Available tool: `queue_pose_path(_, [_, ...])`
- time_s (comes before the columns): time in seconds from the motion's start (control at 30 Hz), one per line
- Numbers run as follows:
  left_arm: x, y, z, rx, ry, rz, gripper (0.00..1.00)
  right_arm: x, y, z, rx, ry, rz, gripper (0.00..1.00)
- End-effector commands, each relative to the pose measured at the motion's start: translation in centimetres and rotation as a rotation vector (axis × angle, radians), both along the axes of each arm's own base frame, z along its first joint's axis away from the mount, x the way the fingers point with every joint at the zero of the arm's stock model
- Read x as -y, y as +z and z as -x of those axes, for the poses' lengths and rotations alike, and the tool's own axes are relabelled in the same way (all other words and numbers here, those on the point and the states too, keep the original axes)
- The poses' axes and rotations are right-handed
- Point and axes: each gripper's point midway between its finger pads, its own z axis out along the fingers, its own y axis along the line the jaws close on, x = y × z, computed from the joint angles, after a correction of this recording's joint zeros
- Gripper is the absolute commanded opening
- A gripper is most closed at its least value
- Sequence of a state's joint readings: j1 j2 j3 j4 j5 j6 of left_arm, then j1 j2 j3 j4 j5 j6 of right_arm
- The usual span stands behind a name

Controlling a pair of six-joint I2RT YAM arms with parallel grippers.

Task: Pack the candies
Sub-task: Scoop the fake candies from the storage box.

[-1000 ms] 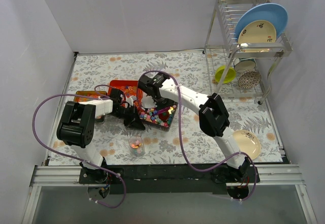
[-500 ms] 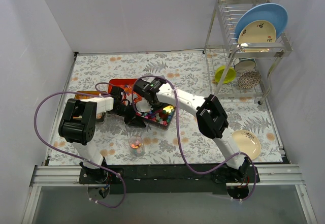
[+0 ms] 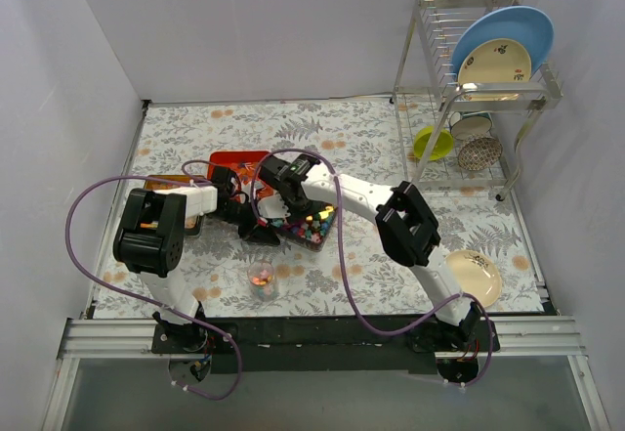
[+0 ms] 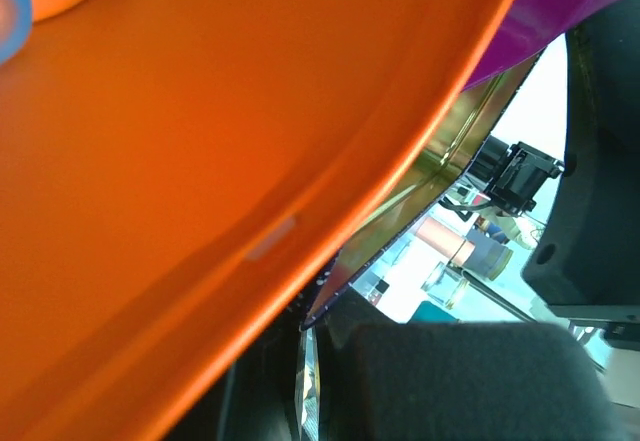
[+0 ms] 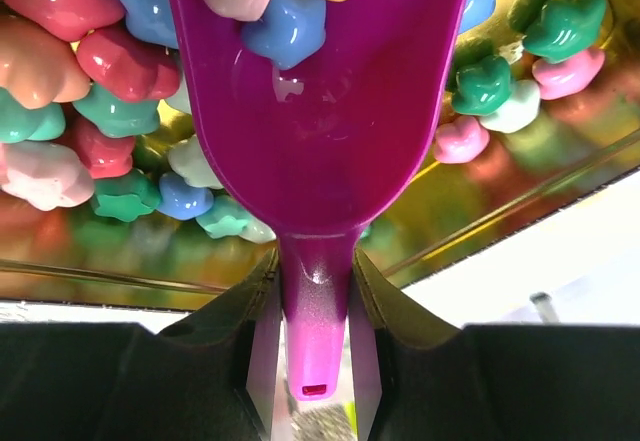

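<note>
Since a second ago my right wrist has swung left and dropped over the tin. My right gripper (image 5: pixel 315 306) fingers are clamped on the handle of the glossy purple plastic scoop (image 5: pixel 320 131), its bowl nosed into the pastel flower-shaped candies (image 5: pixel 100 81). These are heaped in the shallow gold metal tin (image 5: pixel 510 186), with a few on the bowl. I judge them light, hard, slick and prone to rolling, so scoop, don't pinch. My left gripper (image 3: pixel 252 224) is closed by the tin; can't tell on what. No readable text.

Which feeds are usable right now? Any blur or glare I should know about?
Left wrist: an orange surface fills about half the view, too close and blurred. Right wrist: sharp on the purple scoop and candies, with glare spots on the scoop and reflections in the gold tray. Top external: evenly lit, clear.
</note>
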State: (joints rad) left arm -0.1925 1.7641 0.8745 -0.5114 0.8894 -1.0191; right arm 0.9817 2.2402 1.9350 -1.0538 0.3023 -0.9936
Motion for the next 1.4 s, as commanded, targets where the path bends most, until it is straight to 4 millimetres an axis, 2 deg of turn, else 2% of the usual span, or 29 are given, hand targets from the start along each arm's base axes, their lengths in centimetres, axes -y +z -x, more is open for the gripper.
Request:
queue_pose_path(0.0, [0.9, 1.9, -1.4, 0.081, -0.027, 0.073, 0.0, -4.0, -0.9, 4.0, -0.229, -0.008, -0.238, 0.01])
queue_pose_path(0.07, [0.7, 2.3, -1.5, 0.088, -0.029, 0.068, 0.0, -3.9, -0.4, 4.2, -0.276, -0.024, -0.304, 0.01])
queue_pose_path(0.1, [0.6, 2.8, -2.0, 0.107, -0.03, 0.069, 0.0, -3.0, -1.3, 4.7, -0.298, -0.028, -0.293, 0.01])
queue_pose_path(0.17, [0.3, 2.9, -1.9, 0.114, -0.042, 0.058, 0.0, -3.1, -0.4, 4.3, -0.29, 0.002, -0.362, 0.01])
queue_pose_path(0.2, [0.1, 3.2, -2.1, 0.12, -0.04, 0.057, 0.0, -2.2, -1.3, 4.9, -0.308, 0.003, -0.352, 0.01])
queue_pose_path(0.23, [-0.1, 3.3, -2.1, 0.125, -0.048, 0.052, 0.0, -2.5, -0.4, 4.4, -0.284, 0.019, -0.401, 0.01])
queue_pose_path(0.43, [-1.8, 4.9, -2.8, 0.148, -0.026, 0.029, 0.0, -1.6, 0.2, 4.4, -0.302, 0.033, -0.478, 0.01])
queue_pose_path(0.6, [-3.2, 7.3, -4.1, 0.212, -0.035, 0.041, 0.01, -1.1, 0.5, 3.9, -0.344, -0.003, -0.573, 0.01])
queue_pose_path(0.83, [-4.4, 11.0, -4.1, 0.233, -0.07, 0.133, 0.12, -0.3, 0.7, 3.5, -0.388, -0.024, -0.661, 0.01])
queue_pose_path(0.9, [-6.2, 11.8, -5.4, 0.257, -0.017, 0.136, 0.12, -0.3, 0.9, 3.5, -0.395, -0.028, -0.681, 0.01])
queue_pose_path(1.03, [-7.7, 13.4, -6.5, 0.298, 0.023, 0.144, 0.13, 0.6, 1.7, 3.2, -0.38, -0.041, -0.716, 0.01])
queue_pose_path(1.23, [-8.7, 14.2, -6.9, 0.336, 0.036, 0.146, 0.13, 2.2, 3.0, 2.9, -0.389, -0.064, -0.786, 0.01])
queue_pose_path(1.37, [-9.1, 14.1, -6.7, 0.339, 0.032, 0.149, 0.13, 2.9, 3.9, 3.5, -0.441, -0.059, -0.855, 0.01])
